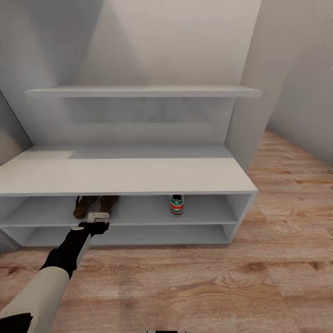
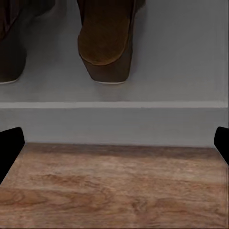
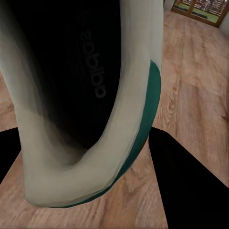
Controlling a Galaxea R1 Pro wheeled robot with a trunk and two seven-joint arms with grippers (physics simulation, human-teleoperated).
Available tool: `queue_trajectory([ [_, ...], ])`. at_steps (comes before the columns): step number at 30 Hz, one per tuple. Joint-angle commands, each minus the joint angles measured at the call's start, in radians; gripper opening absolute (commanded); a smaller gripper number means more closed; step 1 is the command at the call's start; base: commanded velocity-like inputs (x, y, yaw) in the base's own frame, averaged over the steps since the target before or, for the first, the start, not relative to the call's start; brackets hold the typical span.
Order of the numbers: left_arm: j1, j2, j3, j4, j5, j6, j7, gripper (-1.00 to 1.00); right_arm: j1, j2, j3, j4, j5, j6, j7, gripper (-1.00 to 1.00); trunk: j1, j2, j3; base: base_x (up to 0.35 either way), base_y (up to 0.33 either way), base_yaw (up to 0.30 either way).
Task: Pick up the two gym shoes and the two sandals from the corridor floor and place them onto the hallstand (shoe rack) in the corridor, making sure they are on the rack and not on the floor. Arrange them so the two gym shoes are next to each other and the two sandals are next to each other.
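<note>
Nearest of all, the right gripper (image 3: 119, 162) is clenching a gym shoe (image 3: 90, 100): its wrist camera is looking straight into the dark opening, cream rim and green trim pressing between the black fingers (image 3: 191, 181), with the corridor floor (image 3: 195, 71) lying beyond. This held shoe is the thing the coming move is turning on.

In the head view the left gripper (image 1: 95, 225) is hanging at about 7 o'clock, just in front of the hallstand (image 1: 129, 175). Its fingers (image 2: 10, 143) are standing wide apart and holding nothing; the two sandals (image 1: 96, 206) are sitting side by side on the upper open shelf just past them, heels facing out and long axes running front to back.

Farther right on the same shelf, at about 6 o'clock and well apart from the sandals, the other gym shoe (image 1: 176, 204) is resting heel-out, also lying front to back.

By my judgement the held shoe is needing to travel toward that mate and go in parallel beside it, toe first. The right arm, already carrying it, looks like the better placed one for that end of the shelf.
</note>
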Motion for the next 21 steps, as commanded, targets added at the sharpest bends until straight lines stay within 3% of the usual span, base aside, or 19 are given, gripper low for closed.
queue_trajectory([
  [1,0.000,-0.001,0.003,-0.002,-0.009,0.005,-0.005,1.00,-0.001,0.000,-0.003,0.002,0.010,-0.003,-0.005,-1.00,-0.001,0.000,-0.001,-0.267,-0.177,0.000],
  [13,0.011,-0.002,0.002,0.003,-0.008,-0.005,-0.004,1.00,-0.002,0.003,-0.002,0.001,0.010,-0.004,-0.004,-1.00,-0.001,0.000,-0.001,-0.248,-0.194,0.000],
  [17,0.061,-0.002,0.004,0.010,0.000,-0.060,-0.006,1.00,-0.002,0.004,-0.002,0.002,0.010,-0.004,-0.004,-1.00,-0.001,0.000,-0.001,-0.230,-0.148,0.000],
  [21,0.141,-0.001,0.006,0.011,0.011,-0.168,-0.019,1.00,-0.002,0.005,0.000,0.002,0.010,-0.004,-0.004,-1.00,-0.001,0.000,-0.001,-0.078,-0.043,0.000],
])
